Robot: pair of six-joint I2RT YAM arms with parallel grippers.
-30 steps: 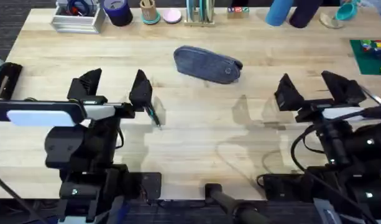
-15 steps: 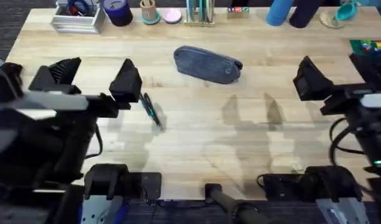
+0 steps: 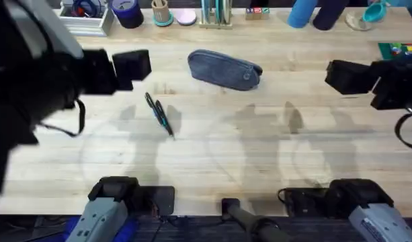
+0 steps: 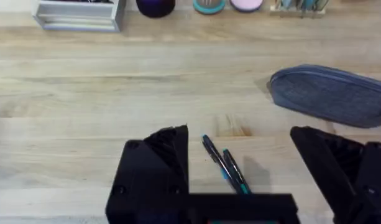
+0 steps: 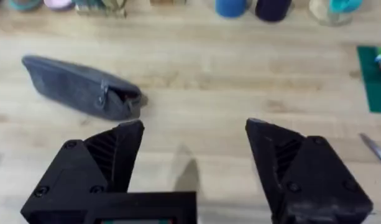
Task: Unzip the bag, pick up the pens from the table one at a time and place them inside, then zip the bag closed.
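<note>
Bag (image 3: 224,69) lies crosswise on table (image 3: 273,154); pens (image 3: 159,114) angle diagonally; both arms' fingers spread.

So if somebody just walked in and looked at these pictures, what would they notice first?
Probably the grey-blue bag lying by itself in the middle of the table, toward the far side, open at its right end. Next, the two thin pens lying close together on the wood nearer the left arm. The big black left gripper hangs over the pens with its jaws wide open, and the right gripper is open too, holding nothing.
</note>
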